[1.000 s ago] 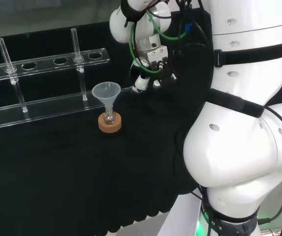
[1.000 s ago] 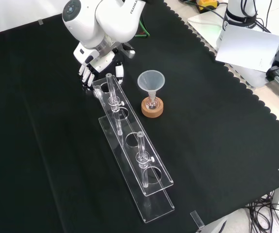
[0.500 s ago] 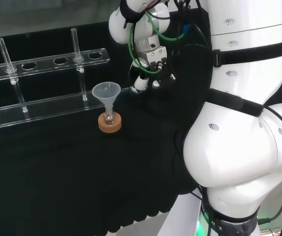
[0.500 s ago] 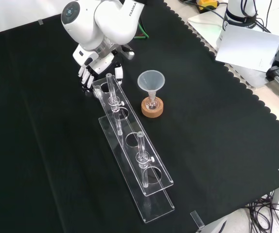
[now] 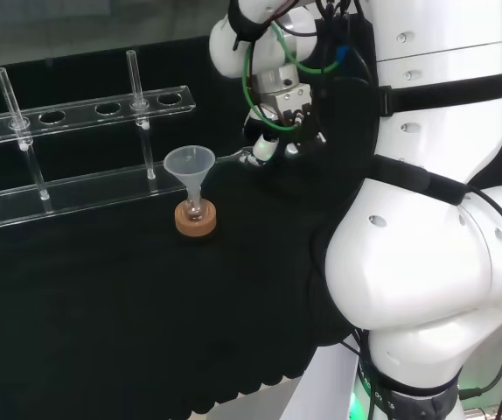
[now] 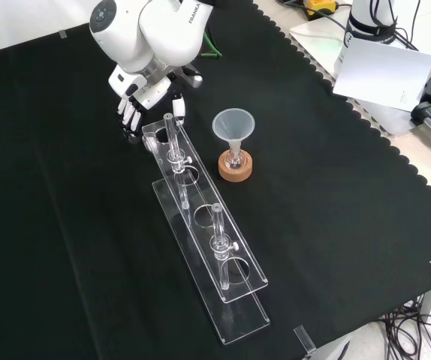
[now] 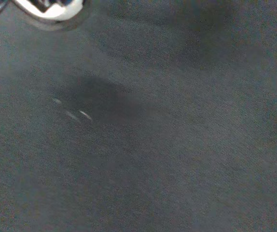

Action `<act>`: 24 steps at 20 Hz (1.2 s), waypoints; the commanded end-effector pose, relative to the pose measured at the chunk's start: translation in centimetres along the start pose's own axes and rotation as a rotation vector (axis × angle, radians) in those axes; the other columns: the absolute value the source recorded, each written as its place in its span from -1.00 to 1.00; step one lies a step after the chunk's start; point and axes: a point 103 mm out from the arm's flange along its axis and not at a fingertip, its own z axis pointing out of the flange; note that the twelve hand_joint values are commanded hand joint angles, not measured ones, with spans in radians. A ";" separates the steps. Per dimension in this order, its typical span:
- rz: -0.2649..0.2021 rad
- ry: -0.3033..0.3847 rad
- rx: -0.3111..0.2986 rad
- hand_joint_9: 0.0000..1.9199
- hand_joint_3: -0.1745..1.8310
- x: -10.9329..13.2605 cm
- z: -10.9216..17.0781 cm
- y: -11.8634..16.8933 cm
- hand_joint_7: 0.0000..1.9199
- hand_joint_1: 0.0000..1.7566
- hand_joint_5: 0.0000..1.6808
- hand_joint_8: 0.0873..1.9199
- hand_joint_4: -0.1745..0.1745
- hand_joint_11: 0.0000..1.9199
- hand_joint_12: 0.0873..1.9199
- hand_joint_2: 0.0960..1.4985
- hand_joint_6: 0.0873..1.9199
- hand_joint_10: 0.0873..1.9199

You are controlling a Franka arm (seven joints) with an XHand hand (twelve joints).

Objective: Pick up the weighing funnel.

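You have the black-clothed surface (image 6: 336,225) across the whole bench, and in the head view the arm's big white links (image 5: 426,262) stand at the right. A long clear rack (image 5: 76,199) lies on the surface. In the front view it runs from the hand down toward the near edge, with two upright glass tubes (image 6: 174,142) (image 6: 219,225) standing in it. The hand (image 6: 144,97) hangs at the rack's far end in the front view, pointing down at the cloth. In the head view the hand (image 5: 279,109) is just right of the rack and beyond the funnel. You cannot tell whether its fingers are released, clenched or grasping anything. The funnel (image 6: 233,124) stands mouth up, just right of the rack in the front view and apart from the hand. Its stem sits in a small flask (image 6: 235,159) on a cork ring (image 6: 235,169). In the head view a thin clear sliver (image 5: 236,157) shows right beside the hand's lower tip, by the rack's end. You cannot tell whether that is the weighing funnel, or whether it is held or lying on the cloth. In the wrist view a blurred white part of the hand (image 7: 51,8) hangs over dark cloth.
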 end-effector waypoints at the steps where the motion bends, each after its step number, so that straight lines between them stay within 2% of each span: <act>1: 0.001 -0.022 -0.004 -0.32 -0.27 1.8 -0.3 0.9 -0.59 -0.05 -0.24 -0.33 -0.08 -0.53 0.33 -0.23 -0.92 -0.49; 4: -0.006 -0.036 -0.001 -0.32 -0.27 1.9 -0.1 1.0 -0.59 -0.05 -0.23 -0.33 -0.08 -0.53 0.32 -0.23 -0.91 -0.49; 6: -0.004 -0.016 -0.012 -0.31 -0.27 1.7 -0.1 1.0 -0.58 -0.05 -0.23 -0.33 -0.07 -0.53 0.32 -0.23 -0.91 -0.49; 13: -0.001 -0.034 -0.013 -0.31 -0.25 1.9 -0.1 1.2 -0.58 -0.04 -0.33 -0.33 -0.07 -0.53 0.33 -0.24 -0.67 -0.49; 22: -0.002 -0.036 -0.023 -0.30 -0.24 1.9 0.0 1.3 -0.57 -0.02 -0.33 -0.32 -0.05 -0.51 0.32 -0.24 -0.56 -0.49; 24: -0.003 -0.029 -0.028 -0.30 -0.24 1.2 0.1 1.2 -0.57 -0.01 -0.32 -0.32 -0.04 -0.51 0.32 -0.24 -0.54 -0.49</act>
